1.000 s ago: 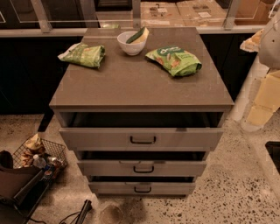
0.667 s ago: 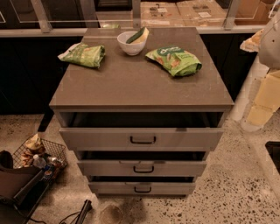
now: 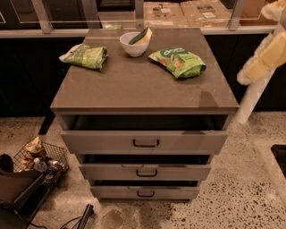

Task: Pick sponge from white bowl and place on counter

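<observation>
Arm (image 3: 263,58) stands folded at the right edge, off the counter (image 3: 143,85) and well apart from everything on it. The gripper (image 3: 273,10) sits at the upper right corner above the arm's pale links, and it is fully open. The white bowl (image 3: 133,47) rests at the counter's back centre between two green snack bags (image 3: 87,56) (image 3: 178,61) and holds the sponge (image 3: 140,36), tilted, its upper end propped over the rim. Three drawers (image 3: 145,142) stand partly open, contents hidden in shadow; a wire basket (image 3: 42,159) on the floor holds mixed litter.
</observation>
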Robot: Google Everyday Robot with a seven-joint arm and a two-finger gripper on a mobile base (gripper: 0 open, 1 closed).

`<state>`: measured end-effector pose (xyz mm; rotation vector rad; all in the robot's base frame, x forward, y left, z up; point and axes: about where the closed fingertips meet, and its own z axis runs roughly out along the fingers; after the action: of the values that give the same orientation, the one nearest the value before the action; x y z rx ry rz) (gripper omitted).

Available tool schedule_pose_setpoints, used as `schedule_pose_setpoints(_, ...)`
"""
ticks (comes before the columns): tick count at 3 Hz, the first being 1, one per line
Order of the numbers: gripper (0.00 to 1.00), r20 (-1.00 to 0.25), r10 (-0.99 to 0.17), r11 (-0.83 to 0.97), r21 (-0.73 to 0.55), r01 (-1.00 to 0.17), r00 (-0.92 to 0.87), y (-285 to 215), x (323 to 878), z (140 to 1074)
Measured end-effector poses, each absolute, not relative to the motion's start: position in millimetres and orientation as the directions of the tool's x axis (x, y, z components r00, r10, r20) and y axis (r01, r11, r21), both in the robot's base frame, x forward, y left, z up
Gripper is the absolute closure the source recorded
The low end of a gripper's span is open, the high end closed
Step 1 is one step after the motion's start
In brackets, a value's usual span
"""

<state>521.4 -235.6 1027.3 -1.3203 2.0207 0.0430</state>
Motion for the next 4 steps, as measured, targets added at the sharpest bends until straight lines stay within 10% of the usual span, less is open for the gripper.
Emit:
schedule_pose_setpoints(2, 0.00, -0.856, -0.477, 0.729, -0.258, -0.634, -0.200, -216, 603, 1088)
schedule_pose_setpoints(4, 0.00, -0.846, -0.444, 0.841, -0.281, -0.462, -0.294, -181, 664, 1087)
